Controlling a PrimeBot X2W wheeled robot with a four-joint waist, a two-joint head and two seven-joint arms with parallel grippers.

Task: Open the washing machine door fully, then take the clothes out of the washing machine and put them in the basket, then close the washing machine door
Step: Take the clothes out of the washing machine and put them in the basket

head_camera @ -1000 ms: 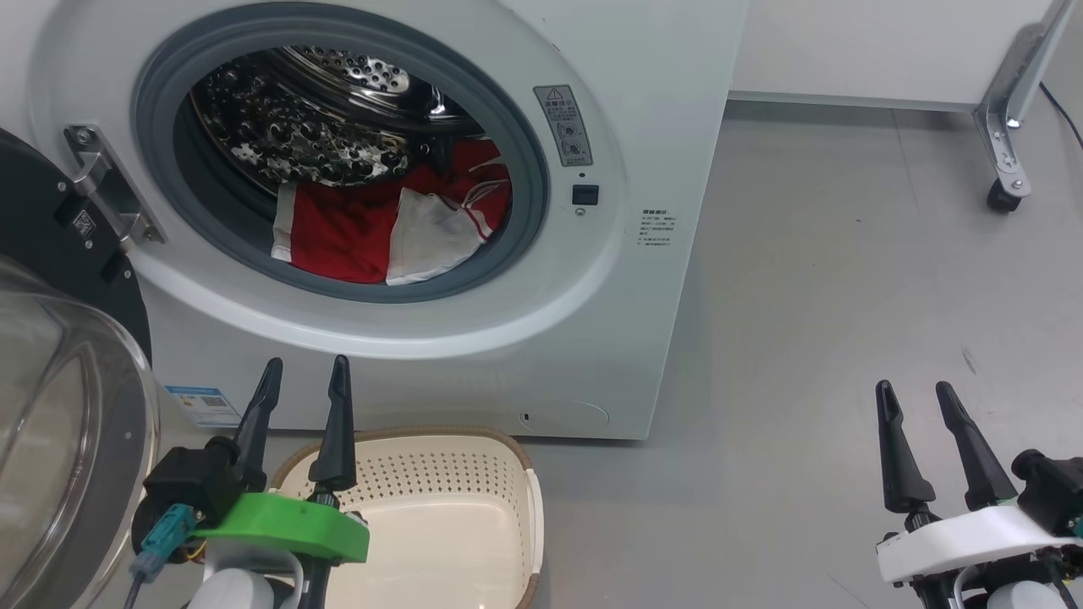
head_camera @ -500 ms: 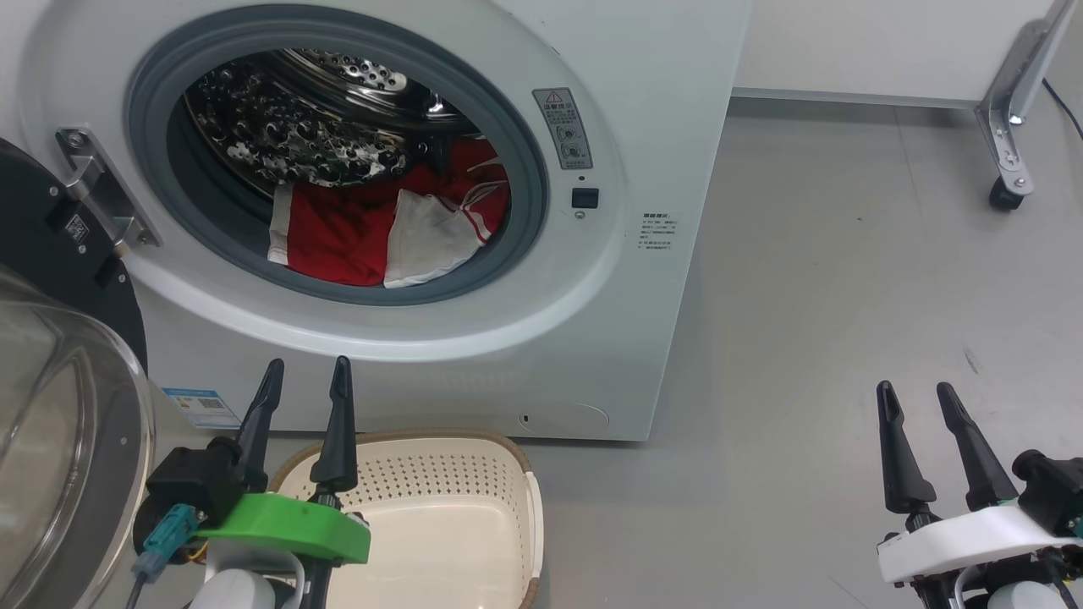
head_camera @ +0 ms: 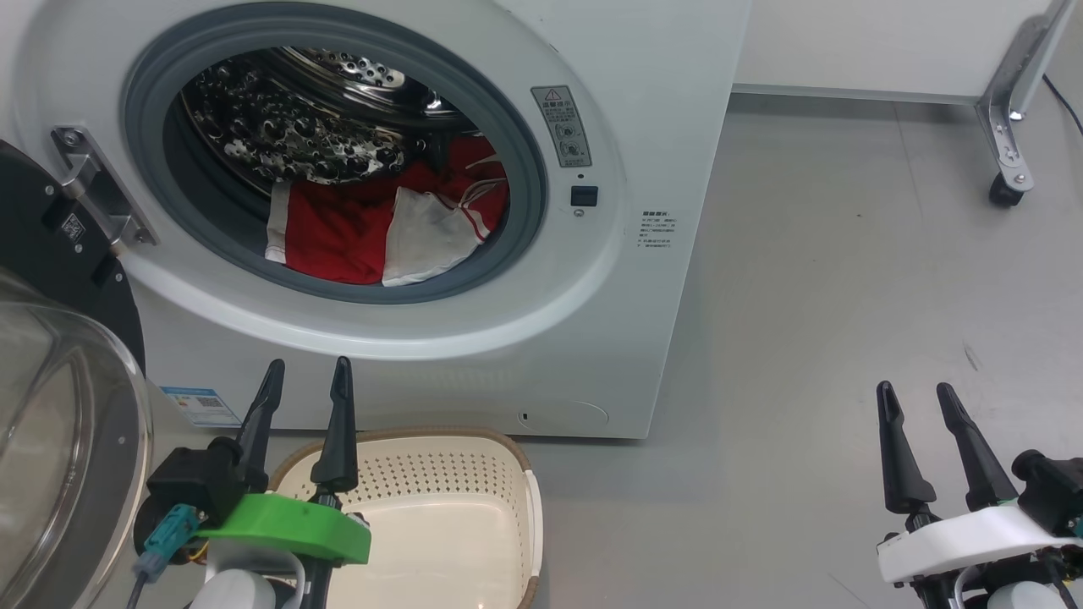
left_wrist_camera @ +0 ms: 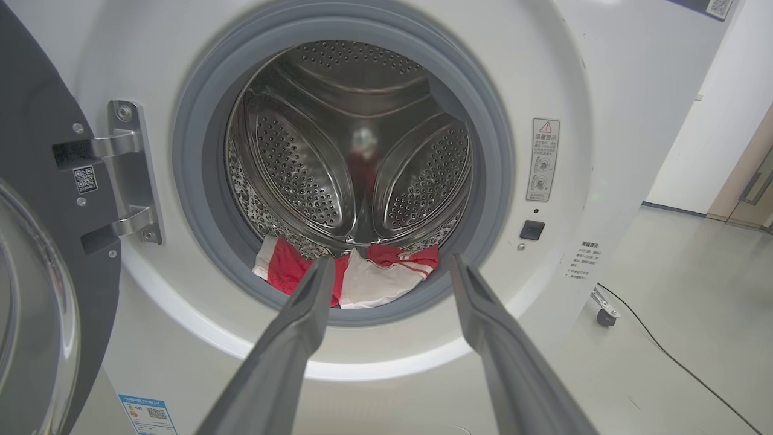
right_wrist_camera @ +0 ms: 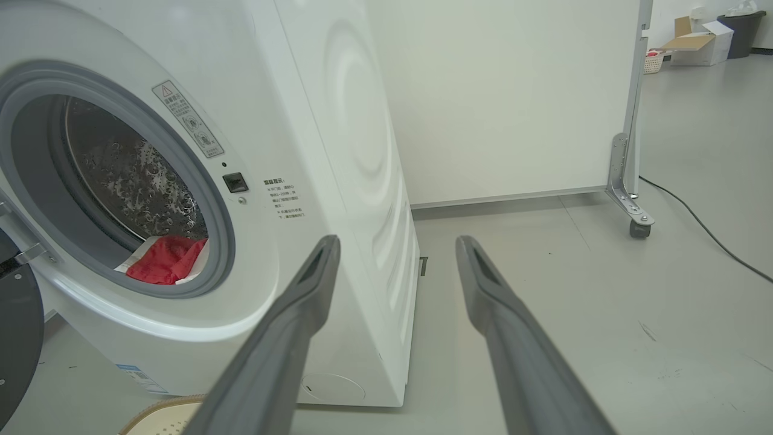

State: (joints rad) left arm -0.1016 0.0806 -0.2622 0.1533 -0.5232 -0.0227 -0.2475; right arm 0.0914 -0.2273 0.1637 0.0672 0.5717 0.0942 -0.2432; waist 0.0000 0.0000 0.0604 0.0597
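The white washing machine [head_camera: 677,110] fills the upper left, its porthole uncovered. Its door [head_camera: 59,406] hangs swung out at the far left, black rim and clear glass bowl facing me. Red and white clothes [head_camera: 372,228] lie at the bottom of the steel drum, seen also as clothes [left_wrist_camera: 356,278] and clothes [right_wrist_camera: 166,260]. The cream basket [head_camera: 448,516] stands on the floor below the porthole, nothing in it. My left gripper [head_camera: 306,376] is open above the basket's left rim; in its wrist view the left gripper [left_wrist_camera: 389,266] points at the clothes. My right gripper [head_camera: 914,397] is open over bare floor at the lower right.
Grey floor [head_camera: 846,296] stretches to the right of the machine. A white partition stands on a metal foot with a caster [head_camera: 1007,194] at the upper right, and a black cable [right_wrist_camera: 700,223] runs along the floor beside it. The door's steel hinge [head_camera: 93,186] juts out left of the porthole.
The whole head picture has shifted slightly, so the camera moved a little. Both grippers stay open in the same places, and the clothes, door and basket have not moved.
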